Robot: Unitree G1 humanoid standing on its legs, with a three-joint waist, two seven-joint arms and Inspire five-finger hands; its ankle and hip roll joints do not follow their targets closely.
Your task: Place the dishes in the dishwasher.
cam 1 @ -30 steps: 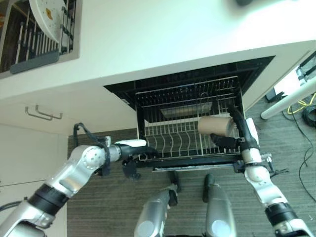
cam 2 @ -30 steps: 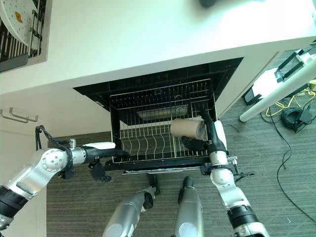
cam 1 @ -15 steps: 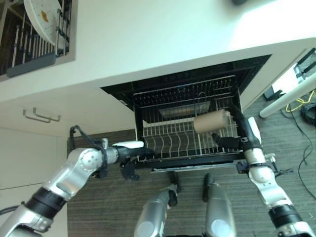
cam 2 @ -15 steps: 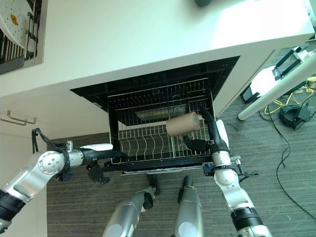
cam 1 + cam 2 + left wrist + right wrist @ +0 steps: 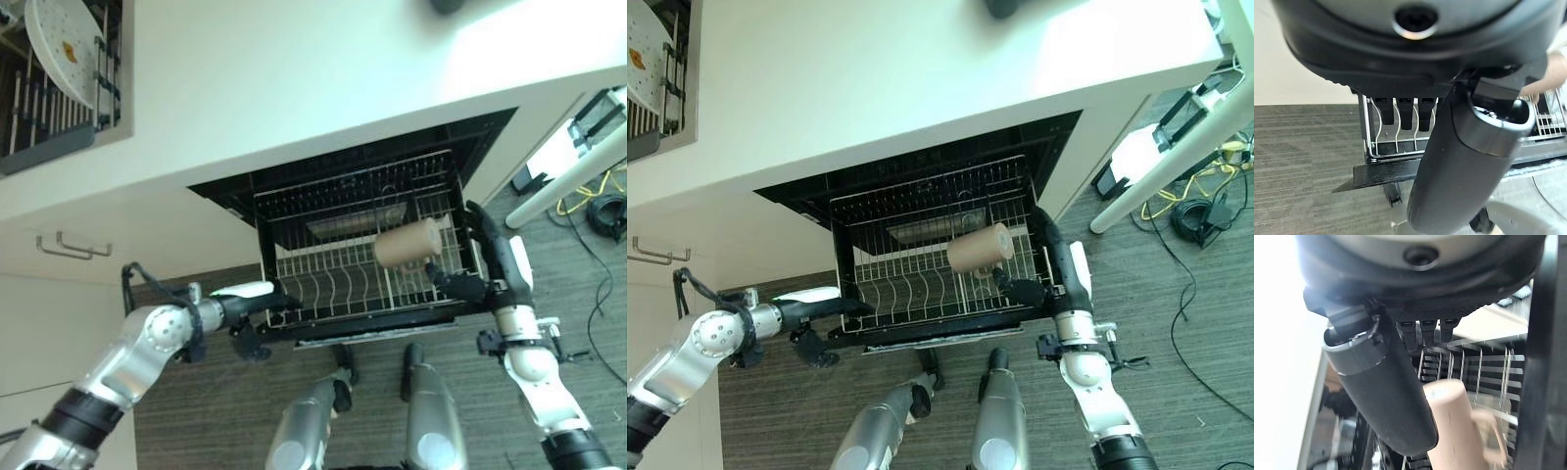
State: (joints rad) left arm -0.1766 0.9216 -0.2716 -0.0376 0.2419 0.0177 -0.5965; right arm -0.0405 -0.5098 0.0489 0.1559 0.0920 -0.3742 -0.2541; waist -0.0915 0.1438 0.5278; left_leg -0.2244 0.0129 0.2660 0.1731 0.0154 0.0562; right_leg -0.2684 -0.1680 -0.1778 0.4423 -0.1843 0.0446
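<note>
Loading is under way: the right hand (image 5: 460,286) is open beside a tan mug (image 5: 407,243) resting in the pulled-out dishwasher rack (image 5: 333,279), toward three o'clock. The left hand (image 5: 257,297) is hooking its fingers over the rack's rim at nine o'clock. A plate (image 5: 61,44) is standing in the counter drainer, apparently awaiting loading.

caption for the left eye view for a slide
Both hands, left hand and right hand, at the dishwasher rack; tan mug lies inside.

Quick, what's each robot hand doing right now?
Left hand: fingers hooked on the rack front rail.
Right hand: at the rack's right side by the mug; can't tell.
</note>
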